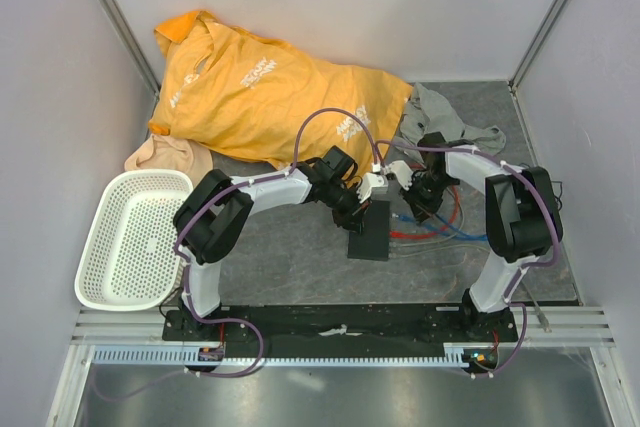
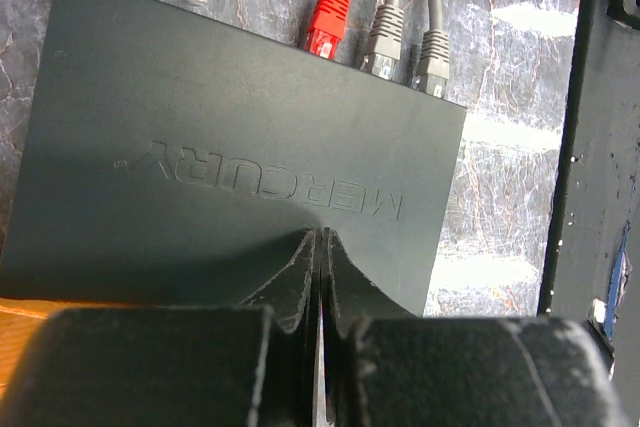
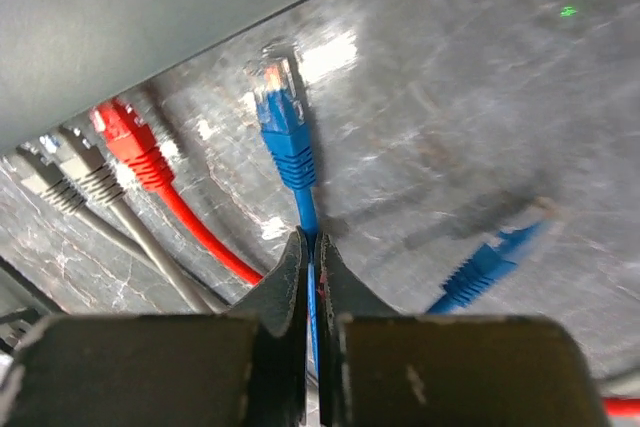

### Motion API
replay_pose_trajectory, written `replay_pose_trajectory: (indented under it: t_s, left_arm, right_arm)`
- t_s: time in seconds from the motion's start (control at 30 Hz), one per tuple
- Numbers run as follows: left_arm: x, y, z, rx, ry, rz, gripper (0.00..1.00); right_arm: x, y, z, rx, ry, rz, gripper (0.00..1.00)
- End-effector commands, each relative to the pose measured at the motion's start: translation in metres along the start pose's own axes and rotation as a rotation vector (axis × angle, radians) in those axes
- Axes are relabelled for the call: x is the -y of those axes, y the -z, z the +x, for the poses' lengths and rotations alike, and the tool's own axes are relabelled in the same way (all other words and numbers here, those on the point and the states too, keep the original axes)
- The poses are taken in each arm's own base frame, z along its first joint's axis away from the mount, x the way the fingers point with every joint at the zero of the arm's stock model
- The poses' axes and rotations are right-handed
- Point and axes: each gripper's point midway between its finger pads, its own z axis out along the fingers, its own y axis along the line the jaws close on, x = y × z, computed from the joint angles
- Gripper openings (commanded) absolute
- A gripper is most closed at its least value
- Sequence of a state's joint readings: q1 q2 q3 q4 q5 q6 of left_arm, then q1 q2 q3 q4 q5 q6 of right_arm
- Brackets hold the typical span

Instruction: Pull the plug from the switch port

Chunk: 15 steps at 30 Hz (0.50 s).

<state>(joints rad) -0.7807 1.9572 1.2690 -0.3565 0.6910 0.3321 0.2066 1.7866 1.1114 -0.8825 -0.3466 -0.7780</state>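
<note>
- Matte-black switch lies flat on the dark mat near the middle of the table, between the two arms; its socket edge faces the table's right edge.
- Left gripper has its fingers pressed together, tips bearing down on the switch's lettered top as if pinning it.
- Right gripper is clamped on the blue cable just behind the blue plug.
- The plug's long axis runs straight ahead of the right fingers, its clear tip pointing at the socket edge with a strip of bare mat between them; it looks already out of the port, or only just.
- Red plug and the grey plugs sit in their sockets just beside it, toward the table's near edge.
- The right arm is the nearer one; my judgement is that any further pull should run back along the cable's line, towards the right edge, so the neighbours are not dragged.
- A second blue plug lies loose on the mat, well apart from the switch.
</note>
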Motion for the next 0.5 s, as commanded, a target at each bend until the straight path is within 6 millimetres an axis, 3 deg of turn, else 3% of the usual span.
replay_pose_trajectory:
  t_s: [0.0, 0.07, 0.2, 0.3, 0.47]
  left_arm:
    - [-0.013, -0.011, 0.051, -0.150, 0.089, -0.054, 0.01]
    - [-0.012, -0.011, 0.051, -0.149, 0.089, -0.054, 0.01]
    - [-0.013, -0.010, 0.051, -0.149, 0.087, -0.053, 0.02]
    - [-0.013, -0.011, 0.051, -0.150, 0.090, -0.050, 0.02]
    - [-0.014, -0.011, 0.052, -0.149, 0.092, -0.048, 0.02]
  right_arm:
    - [0.024, 0.037, -0.053, 0.169, 0.011, 0.117, 0.00]
    - [0.033, 0.062, -0.076, 0.240, 0.008, 0.170, 0.00]
    - [0.052, 0.106, -0.099, 0.343, -0.029, 0.256, 0.00]
    - [0.076, 0.130, -0.094, 0.343, -0.070, 0.355, 0.00]
    - [0.136, 0.170, -0.051, 0.338, -0.220, 0.508, 0.00]
